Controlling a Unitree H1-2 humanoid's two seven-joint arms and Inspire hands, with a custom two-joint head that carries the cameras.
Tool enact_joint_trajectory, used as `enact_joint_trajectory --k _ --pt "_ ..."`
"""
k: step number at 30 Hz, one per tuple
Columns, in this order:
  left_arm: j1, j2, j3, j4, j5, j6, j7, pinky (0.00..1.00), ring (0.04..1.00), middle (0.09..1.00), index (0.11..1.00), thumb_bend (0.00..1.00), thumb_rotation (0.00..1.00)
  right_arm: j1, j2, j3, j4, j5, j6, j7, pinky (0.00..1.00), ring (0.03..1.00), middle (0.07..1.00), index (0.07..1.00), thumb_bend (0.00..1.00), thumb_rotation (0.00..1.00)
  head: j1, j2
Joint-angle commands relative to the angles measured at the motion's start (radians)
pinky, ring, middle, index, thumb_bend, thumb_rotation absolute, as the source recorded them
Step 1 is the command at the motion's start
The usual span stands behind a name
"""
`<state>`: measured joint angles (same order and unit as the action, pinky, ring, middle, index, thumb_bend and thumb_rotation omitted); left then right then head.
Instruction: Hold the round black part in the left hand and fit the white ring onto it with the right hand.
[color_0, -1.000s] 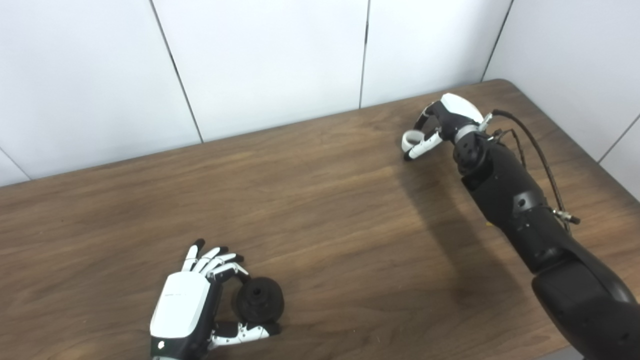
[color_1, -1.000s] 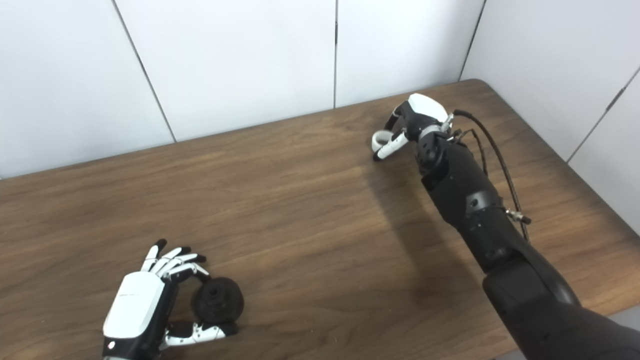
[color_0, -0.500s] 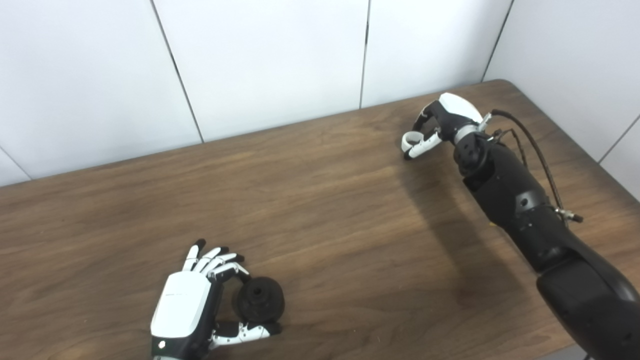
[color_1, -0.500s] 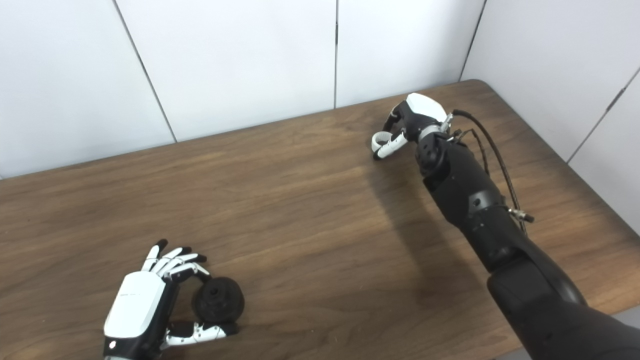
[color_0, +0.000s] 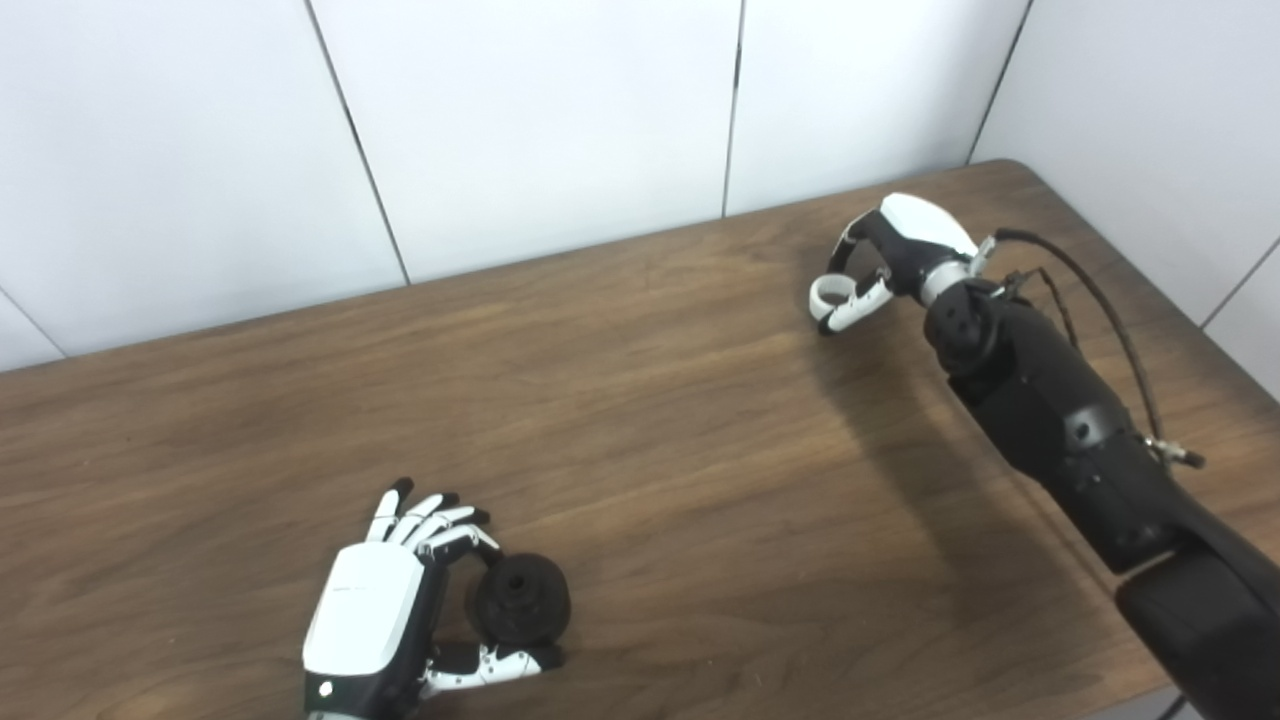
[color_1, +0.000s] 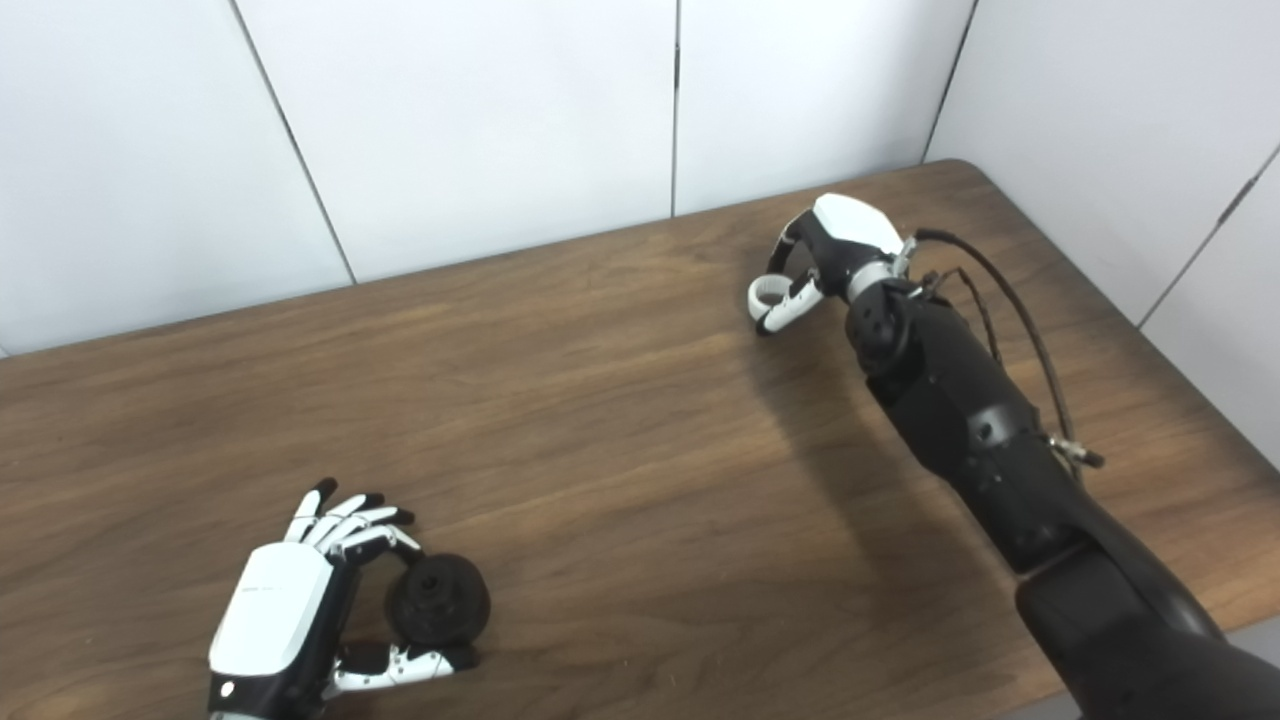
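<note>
A brown wooden table (color_0: 640, 400) fills most of both views, its grain running side to side, with white wall panels (color_0: 520, 130) behind it and along the right edge.

The right arm (color_0: 1060, 430), black and thick, comes in from the lower right corner and stretches diagonally toward the far right part of the table. A dark cable (color_0: 1100, 300) loops along its outer side near the wrist. The arm throws a broad shadow on the wood to its left.

The left hand (color_0: 380, 610) sits at the near left of the table, its white back facing up. Its fingers (color_0: 430, 520) curve over the far side of the round black part (color_0: 520, 600) while the thumb lies along the near side, so the hand cups the part between them. The part rests on the tabletop just to the right of the palm, its face turned upward with a small hub hole in the middle. How firmly the hand bears on it cannot be told.

The right hand (color_0: 890, 250) is well apart from the left, near the far right corner. It is grasping the white ring (color_0: 833, 293), pinched between thumb and fingertips at the hand's left side. The ring hangs close over the wood; whether it touches the table cannot be told.
</note>
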<state>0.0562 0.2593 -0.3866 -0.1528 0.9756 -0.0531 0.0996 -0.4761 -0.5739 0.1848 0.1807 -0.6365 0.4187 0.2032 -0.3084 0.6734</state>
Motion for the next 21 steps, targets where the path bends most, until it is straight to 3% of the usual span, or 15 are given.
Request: enact_joint_trajectory --k 1,11,21 --pt "0.012 0.009 -0.002 0.02 0.032 0.027 -0.028 0.99 0.86 0.759 0.484 0.52 0.05 -0.028 -0.027 -0.011 -0.079 -0.002 -0.023 0.001 1.0 0.987 0.837 0.486 0.52 0.14 0.006 0.002" --pt "0.012 -0.013 -0.013 0.028 0.043 0.028 -0.022 1.0 0.867 0.767 0.483 0.52 0.05 0.063 0.005 -0.001 -0.361 0.006 -0.005 0.083 1.0 0.981 0.823 0.484 0.52 0.14 0.1 0.024" --pt "0.009 -0.045 -0.037 0.008 0.082 0.073 -0.053 1.0 0.884 0.774 0.484 0.52 0.06 0.128 0.044 0.046 -0.604 -0.004 0.013 0.223 1.0 0.967 0.833 0.483 0.53 0.14 0.216 0.057"
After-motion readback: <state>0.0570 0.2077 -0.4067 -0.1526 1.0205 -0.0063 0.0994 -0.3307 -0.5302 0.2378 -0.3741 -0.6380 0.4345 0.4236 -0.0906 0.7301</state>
